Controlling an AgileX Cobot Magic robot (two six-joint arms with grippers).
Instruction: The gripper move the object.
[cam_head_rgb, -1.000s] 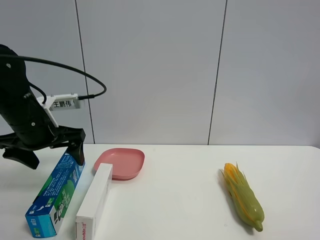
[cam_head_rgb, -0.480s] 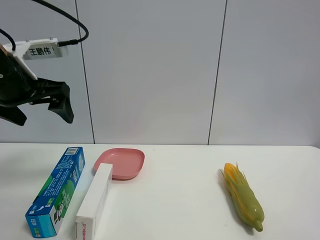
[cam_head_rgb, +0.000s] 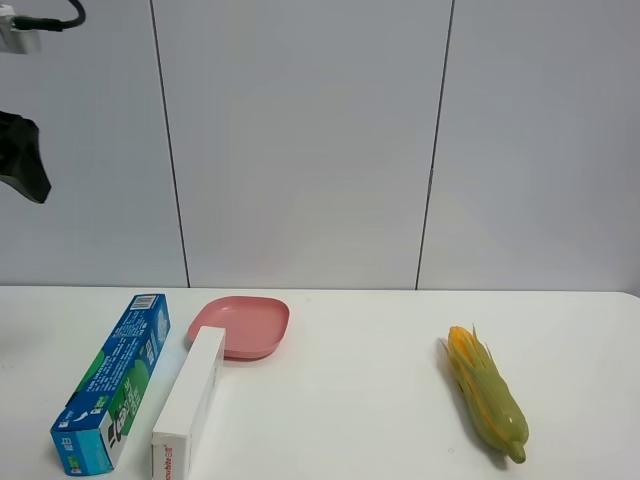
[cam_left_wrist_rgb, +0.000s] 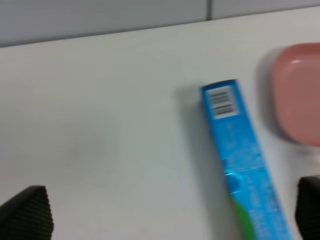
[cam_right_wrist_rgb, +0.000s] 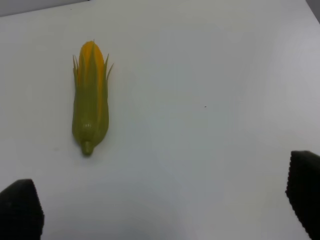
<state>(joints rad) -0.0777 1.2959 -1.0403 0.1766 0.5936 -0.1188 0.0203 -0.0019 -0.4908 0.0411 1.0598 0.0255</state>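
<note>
The long blue box (cam_head_rgb: 112, 394) with green patches and a barcode end lies on the white table at the front left, next to the plain white box (cam_head_rgb: 190, 400). It also shows in the left wrist view (cam_left_wrist_rgb: 240, 160), barcode end away from the camera. My left gripper (cam_head_rgb: 22, 165) is high above the table at the far left edge, open and empty, only one black finger showing. In the left wrist view its fingertips (cam_left_wrist_rgb: 27, 215) are spread wide, far above the box. My right gripper is open and empty, its fingertips (cam_right_wrist_rgb: 20, 210) spread wide above the table.
A pink plate (cam_head_rgb: 243, 327) sits behind the white box. A green-yellow corn cob (cam_head_rgb: 487, 395) lies at the right; it also shows in the right wrist view (cam_right_wrist_rgb: 90, 97). A grey panelled wall stands behind the table.
My left gripper has let go of the blue box's far end and risen up and to the left, almost out of the high view. The box lies flat where it was.
</note>
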